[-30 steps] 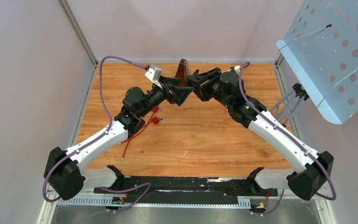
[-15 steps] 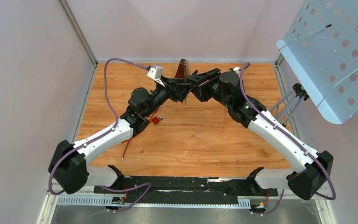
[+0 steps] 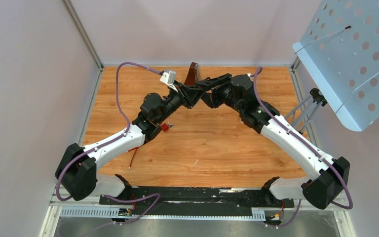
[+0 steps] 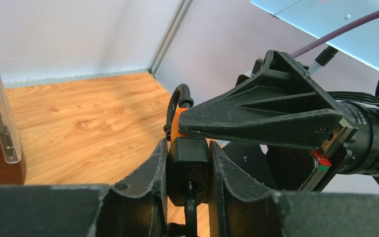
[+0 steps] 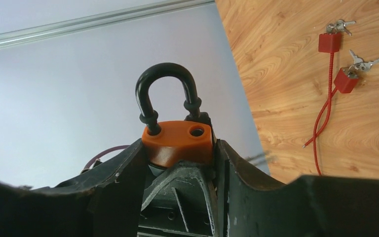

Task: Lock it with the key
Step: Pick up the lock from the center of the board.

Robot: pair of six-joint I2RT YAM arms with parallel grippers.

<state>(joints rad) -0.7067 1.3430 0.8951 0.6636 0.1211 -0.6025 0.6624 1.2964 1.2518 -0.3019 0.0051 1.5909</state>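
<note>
Wall (image 5: 54, 89) behind orange, black-shackled padlock (image 5: 177, 140)

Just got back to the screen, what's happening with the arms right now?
Both arms meet in the air over the back of the table. The right gripper grips an orange padlock, whose black shackle has one leg out of its hole, so it is not yet locked. The left gripper pinches the black lower end of the lock's body, apparently with the key sticking out of it. Two red padlocks lie on the wood.
</note>
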